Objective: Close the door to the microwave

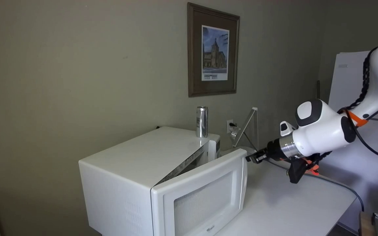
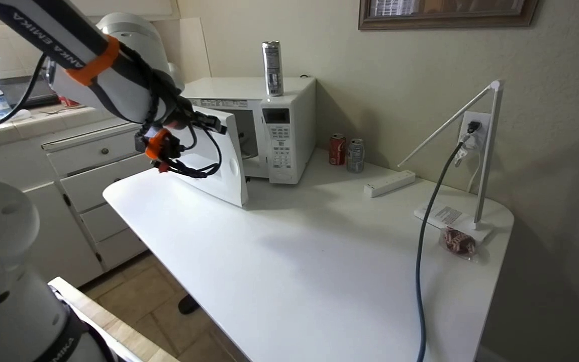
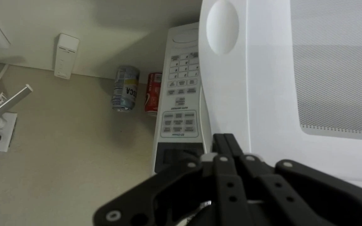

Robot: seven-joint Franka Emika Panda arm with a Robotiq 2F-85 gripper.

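Observation:
The white microwave (image 1: 120, 173) stands on the table, its door (image 1: 203, 200) swung partly out from the body. A gap into the cavity shows in both exterior views. In an exterior view, my gripper (image 1: 248, 159) is level with the upper corner of the door's free edge, right beside it. The wrist view has my gripper (image 3: 223, 135) shut, the fingertips together and nothing between them. They overlap the edge strip of the door (image 3: 225, 81), and whether they touch it I cannot tell. Behind that edge the microwave's keypad (image 3: 181, 94) shows upside down.
A tall silver can (image 1: 202, 122) stands on top of the microwave. A red can (image 2: 337, 149) and a grey can (image 2: 355, 156) are beside it. On the white table (image 2: 314, 266) are a power strip (image 2: 389, 184), a lamp (image 2: 485, 161) and a cable (image 2: 422, 261).

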